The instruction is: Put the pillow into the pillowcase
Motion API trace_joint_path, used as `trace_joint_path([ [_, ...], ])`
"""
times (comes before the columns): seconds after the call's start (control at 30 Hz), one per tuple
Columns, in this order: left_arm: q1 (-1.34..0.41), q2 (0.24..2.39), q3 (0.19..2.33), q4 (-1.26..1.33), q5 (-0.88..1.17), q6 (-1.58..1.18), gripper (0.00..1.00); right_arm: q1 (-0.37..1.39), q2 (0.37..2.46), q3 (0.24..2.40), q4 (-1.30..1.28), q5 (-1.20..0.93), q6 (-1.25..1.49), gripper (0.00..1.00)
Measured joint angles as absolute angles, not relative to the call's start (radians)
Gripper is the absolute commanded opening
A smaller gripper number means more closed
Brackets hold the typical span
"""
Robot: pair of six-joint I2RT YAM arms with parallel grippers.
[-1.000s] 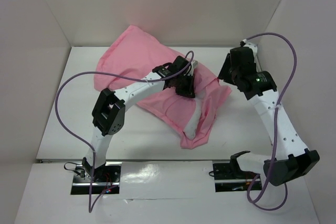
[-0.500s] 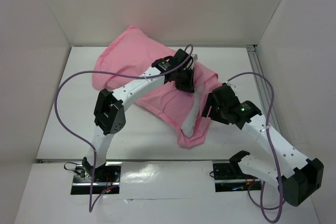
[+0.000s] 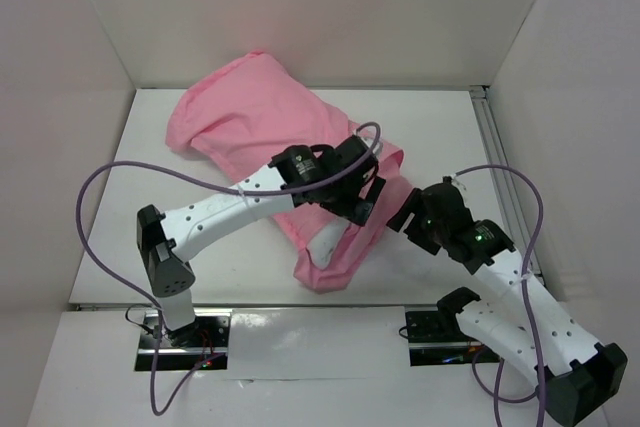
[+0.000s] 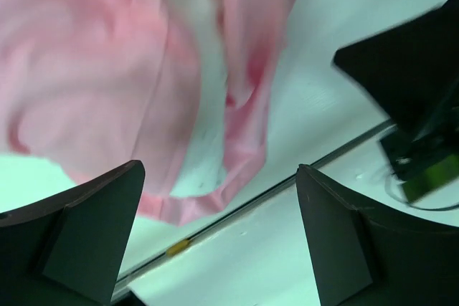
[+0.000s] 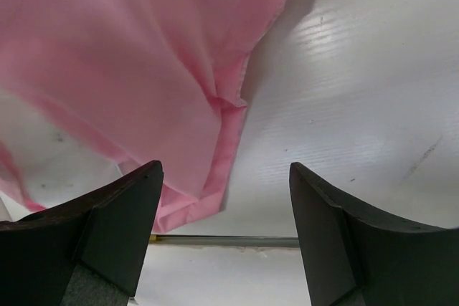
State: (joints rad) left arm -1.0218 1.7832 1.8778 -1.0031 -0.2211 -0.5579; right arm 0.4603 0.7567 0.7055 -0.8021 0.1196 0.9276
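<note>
The pink pillowcase [image 3: 245, 112] lies crumpled from the back left of the table to its front middle. At its near open end a patch of the white pillow [image 3: 329, 243] shows; the rest is inside the cloth. My left gripper [image 3: 366, 203] hovers over that end, open and empty. In the left wrist view the pillow [image 4: 199, 98] is a pale strip between folds of the pillowcase [image 4: 86, 69], beyond my left gripper [image 4: 219, 170]. My right gripper [image 3: 404, 219] is open just right of the cloth. In the right wrist view my right gripper [image 5: 224, 168] is above the hem of the pillowcase [image 5: 143, 62].
White walls enclose the table on three sides. A metal rail [image 3: 270, 306] runs along the near edge and another rail [image 3: 497, 167] along the right side. Purple cables [image 3: 100, 207] loop beside both arms. The right arm's black body [image 4: 409, 77] is close to the left gripper.
The left gripper opened, let go of the pillowcase and came nearer. The right arm swung from the back right to the cloth's near right edge and opened wider. The cloth's near end shifted left.
</note>
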Motion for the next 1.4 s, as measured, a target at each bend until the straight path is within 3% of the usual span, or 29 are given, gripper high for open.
trace_joint_path([
  [0.33,-1.133,1.716,1.546,-1.073,-0.432,-0.643,1.0,0.454,0.787,0.705,-0.773,0.089,0.926,0.8],
  [0.7,-1.085,1.716,1.432,-0.875,-0.364,-0.632,1.0,0.451,0.793,0.705,-0.752,0.046,0.903,0.8],
  [0.83,-1.028,1.719,1.432,-0.815,-0.321,-0.63,0.81,0.451,0.793,0.705,-0.75,0.035,0.896,0.8],
  [0.87,-1.014,1.72,1.432,-0.805,-0.305,-0.628,0.53,0.451,0.792,0.705,-0.749,0.031,0.893,0.8],
  [0.93,-0.988,1.721,1.432,-0.783,-0.279,-0.624,0.15,0.451,0.793,0.705,-0.742,0.017,0.888,0.8],
  [0.97,-0.97,1.723,1.432,-0.775,-0.268,-0.616,0.0,0.451,0.794,0.705,-0.735,0.007,0.884,0.8],
  [1.4,-0.842,1.736,1.496,-0.733,-0.052,-0.606,0.0,0.509,0.988,0.705,-0.444,-0.018,0.92,0.67],
])
